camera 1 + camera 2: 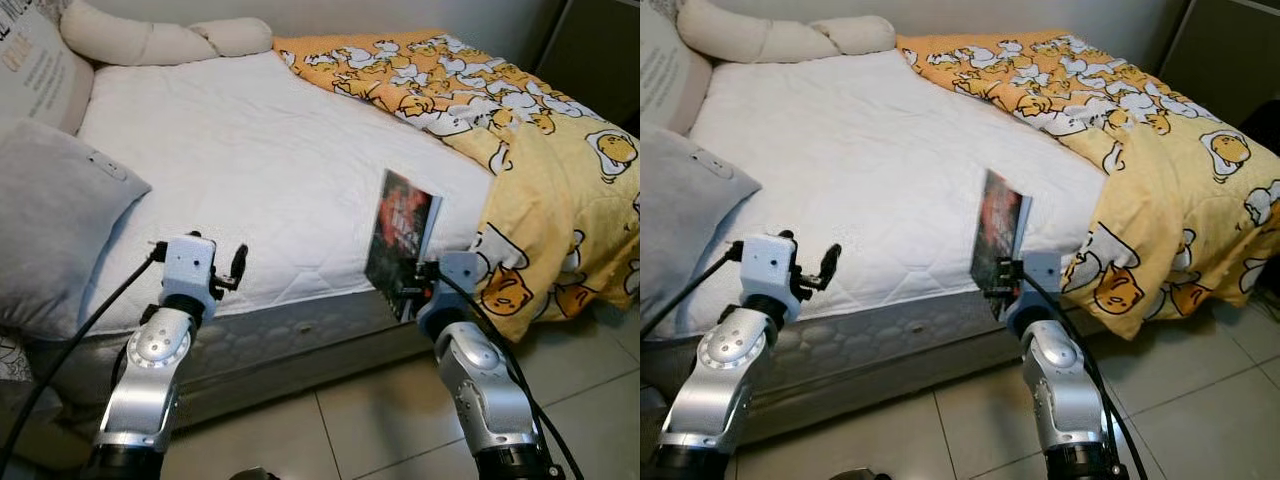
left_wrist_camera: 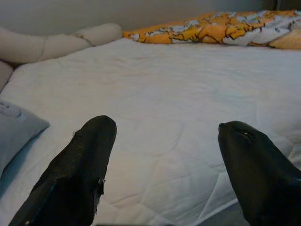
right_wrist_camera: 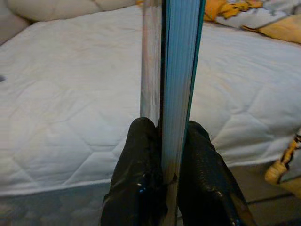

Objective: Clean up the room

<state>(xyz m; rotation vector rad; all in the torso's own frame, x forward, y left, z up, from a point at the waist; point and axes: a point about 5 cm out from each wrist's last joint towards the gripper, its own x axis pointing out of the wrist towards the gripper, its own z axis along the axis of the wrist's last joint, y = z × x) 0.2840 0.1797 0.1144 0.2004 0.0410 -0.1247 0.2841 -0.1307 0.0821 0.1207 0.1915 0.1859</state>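
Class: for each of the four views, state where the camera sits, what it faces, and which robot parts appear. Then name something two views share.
Left eye view: head camera, looking down at the bed; both arms, left gripper open, right gripper holding the book.
Right eye view: same scene, slightly shifted.
Left wrist view: along spread fingers toward the mattress.
Right wrist view: fingers clamping the book's edge.
Shared: the yellow blanket in all views.

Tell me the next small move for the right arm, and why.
Probably carry the book clear of the bed and toward wherever it is stored. The right tool is already shut on its lower edge, holding it upright at the mattress edge. The left tool hangs open and empty.
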